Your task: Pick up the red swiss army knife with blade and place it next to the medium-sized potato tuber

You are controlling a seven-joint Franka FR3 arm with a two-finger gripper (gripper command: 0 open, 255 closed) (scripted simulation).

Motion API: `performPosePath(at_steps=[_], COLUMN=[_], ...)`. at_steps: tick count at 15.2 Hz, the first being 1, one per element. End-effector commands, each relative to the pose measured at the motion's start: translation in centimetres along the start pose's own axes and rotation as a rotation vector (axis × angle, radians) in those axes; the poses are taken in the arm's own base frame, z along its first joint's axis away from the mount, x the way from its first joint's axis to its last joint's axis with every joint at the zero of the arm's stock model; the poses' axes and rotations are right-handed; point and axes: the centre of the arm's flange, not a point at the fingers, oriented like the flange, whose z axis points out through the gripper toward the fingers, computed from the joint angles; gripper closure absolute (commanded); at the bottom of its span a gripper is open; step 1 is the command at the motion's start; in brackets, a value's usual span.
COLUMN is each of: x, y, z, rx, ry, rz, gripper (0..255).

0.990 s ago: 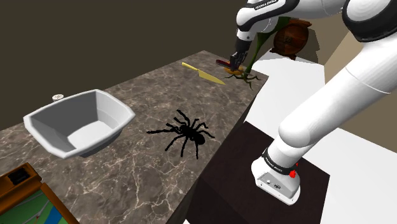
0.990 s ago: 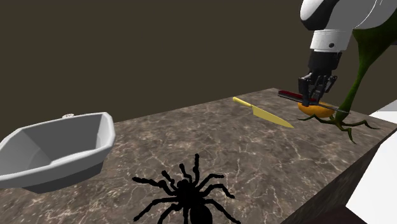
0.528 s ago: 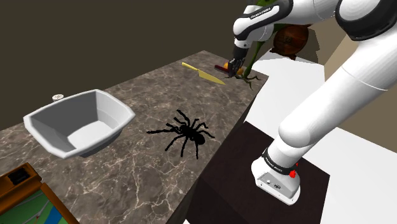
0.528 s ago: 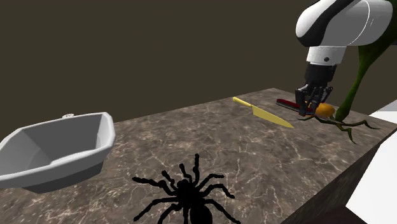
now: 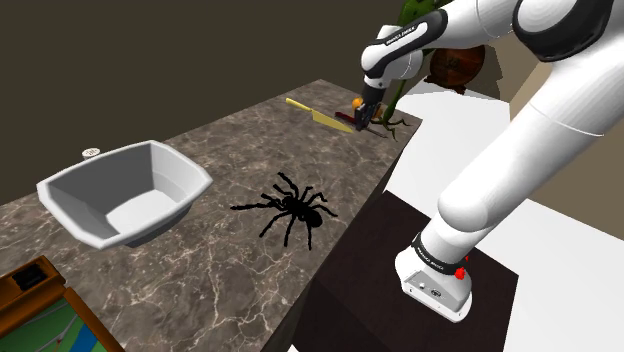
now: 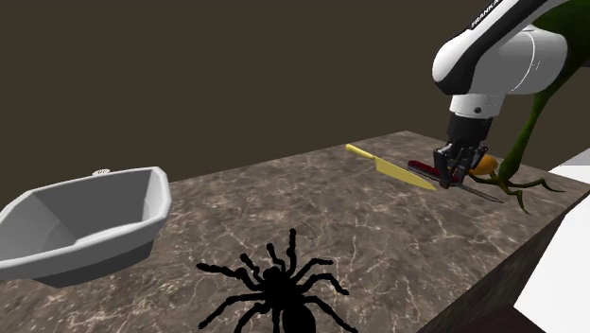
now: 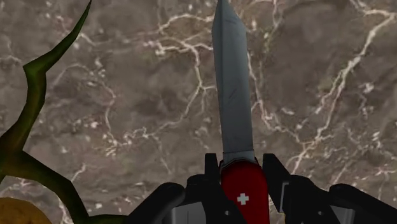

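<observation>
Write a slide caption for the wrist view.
Gripper clasps the red knife by its handle, blade out over the marbled counter, near a green stem and the potato.

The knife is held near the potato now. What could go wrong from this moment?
The long blade of the red knife sticks out far beyond the jaws, so it may catch the green stem beside the potato. The yellow knife lies close; the red knife might land on it.
</observation>
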Motion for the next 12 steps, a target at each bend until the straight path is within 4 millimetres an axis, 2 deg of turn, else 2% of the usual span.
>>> performPosePath(at_steps=[1, 4, 11, 12], x=[-0.1, -0.1, -0.1, -0.1], y=[0.1, 0.1, 0.1, 0.1], z=[1.1, 2.3, 2.3, 2.3], rx=[0.0, 0.0, 0.0, 0.0], ry=[0.001, 0.001, 0.001, 0.001], rz=[0.0, 0.0, 0.0, 0.0], gripper=[255, 255, 255, 0])
